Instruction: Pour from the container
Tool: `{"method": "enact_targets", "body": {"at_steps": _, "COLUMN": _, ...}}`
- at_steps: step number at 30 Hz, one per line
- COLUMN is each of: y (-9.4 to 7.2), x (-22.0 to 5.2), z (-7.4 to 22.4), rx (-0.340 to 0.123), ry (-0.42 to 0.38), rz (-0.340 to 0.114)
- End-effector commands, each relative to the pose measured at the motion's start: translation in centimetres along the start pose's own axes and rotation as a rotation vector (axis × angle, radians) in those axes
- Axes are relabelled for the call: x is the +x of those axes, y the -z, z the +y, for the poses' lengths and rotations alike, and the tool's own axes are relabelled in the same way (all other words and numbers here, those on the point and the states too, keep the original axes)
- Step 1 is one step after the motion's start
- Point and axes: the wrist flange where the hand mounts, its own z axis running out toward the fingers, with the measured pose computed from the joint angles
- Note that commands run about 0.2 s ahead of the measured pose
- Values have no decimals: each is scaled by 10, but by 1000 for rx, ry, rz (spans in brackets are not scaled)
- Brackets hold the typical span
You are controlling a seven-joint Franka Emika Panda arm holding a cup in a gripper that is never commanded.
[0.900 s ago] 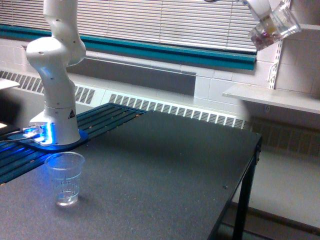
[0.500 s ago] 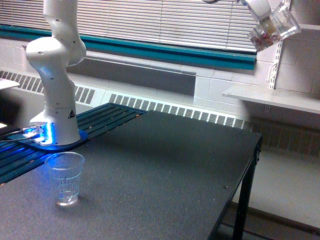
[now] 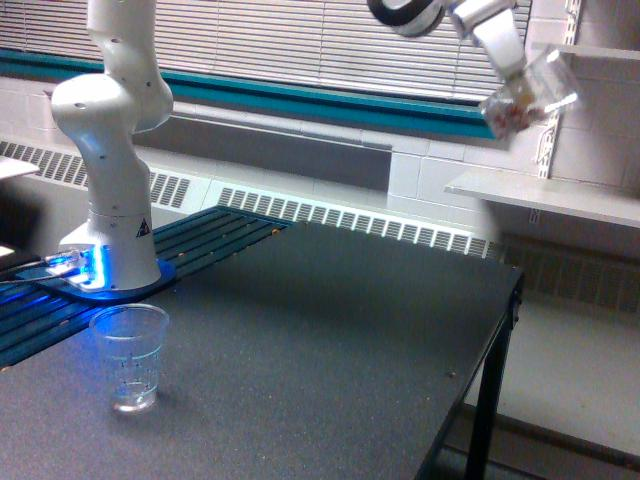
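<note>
High at about one o'clock in the exterior view, the claw (image 3: 505, 62) is clenched on the container (image 3: 528, 95), a clear smooth-walled cup held well above the tabletop (image 3: 330, 330) and out past its far right corner. The container is tilted, its wide mouth turned up and toward the exterior view's right, its base lower and toward the left; small reddish and pale bits sit bunched in that lower end, too blurred to name. Behind it stands a white wall shelf (image 3: 545, 195) at three o'clock and closed window blinds (image 3: 300, 45) at twelve. Down at about eight o'clock, a second clear cup (image 3: 130, 357) with printed measuring lines stands upright near the tabletop's near left edge, well apart from the container. Just behind it, at nine o'clock, the arm's white base (image 3: 112, 215) rises from a blue-lit foot.
</note>
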Motion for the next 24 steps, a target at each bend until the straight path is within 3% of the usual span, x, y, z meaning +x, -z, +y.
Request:
{"method": "enact_targets", "body": {"at_steps": 1, "y": -28, "x": 9, "z": 50, "rx": -80, "ry": -69, "rz": 11}}
{"method": "enact_targets", "body": {"at_steps": 5, "y": -41, "x": 7, "z": 74, "rx": -127, "ry": -82, "rz": 13}}
{"method": "enact_targets", "body": {"at_steps": 13, "y": -53, "x": 2, "z": 122, "rx": -178, "ry": -103, "rz": 1}}
{"method": "enact_targets", "body": {"at_steps": 24, "y": -50, "x": -13, "z": 189, "rx": -238, "ry": -139, "rz": -5}}
